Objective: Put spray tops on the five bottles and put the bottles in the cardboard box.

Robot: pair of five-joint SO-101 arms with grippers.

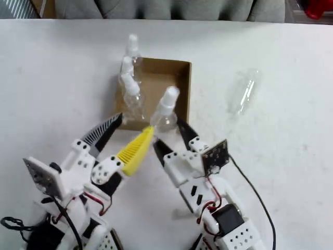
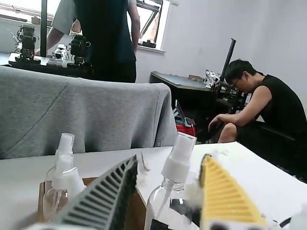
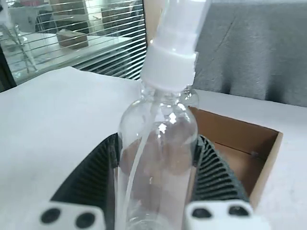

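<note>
My right gripper is clamped on a capped bottle, upright at the cardboard box's near edge. Three capped bottles stand inside along its left wall. My left gripper gapes open beside that edge.

A robotics lab or workshop: small robot arms stand on a desk; window blinds behind.

The cardboard box is open at the top; capped bottles crowd its left edge (tightly clustered).
</note>
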